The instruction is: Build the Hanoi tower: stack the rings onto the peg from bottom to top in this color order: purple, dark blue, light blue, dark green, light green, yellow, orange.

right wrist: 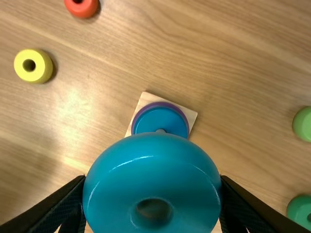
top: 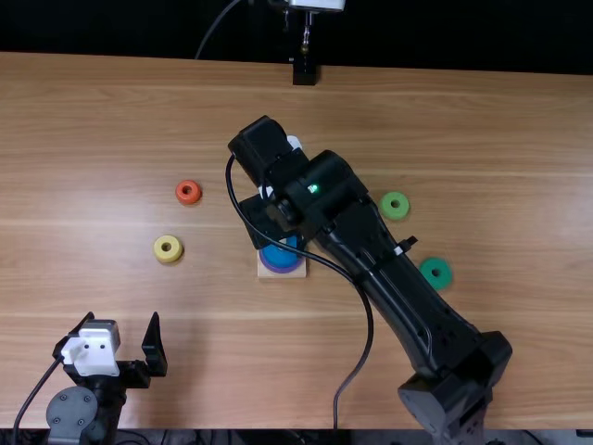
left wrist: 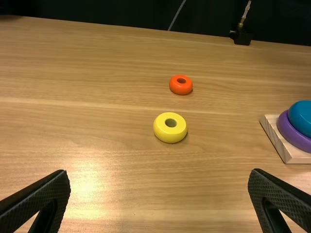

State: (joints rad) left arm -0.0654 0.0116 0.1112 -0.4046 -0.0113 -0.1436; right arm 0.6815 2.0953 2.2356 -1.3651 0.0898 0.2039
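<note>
Tower [top: 281,255]: about mid-table, on a square wooden base [top: 264,273]; two of seven rings on, a third held over it, four loose on the table [top: 83,120].
Left end effector [top: 122,318]: near edge, spread wide, nothing in it.
Yellow ring [top: 168,248]: lying flat, left of the base; due sixth.
Orange ring [top: 188,192]: flat, just beyond the yellow one; due last.
Purple ring [left wrist: 290,132]: at the bottom of the stack, on the base; done.
Dark blue ring [right wrist: 154,120]: on the purple one, around the peg; done.
Peg [right wrist: 161,130]: points straight up, long axis square to the table.
Light blue ring [right wrist: 146,170]: above the stack, third in order, left to seat; its hole seems to run roughly up and down, though I cannot tell the exact tilt.
Right end effector [right wrist: 153,180]: closed on the light blue ring's sides.
Light green ring [top: 395,206]: flat, right of the base; due fifth.
Dark green ring [top: 435,273]: flat, nearer and farther right; due fourth.
</note>
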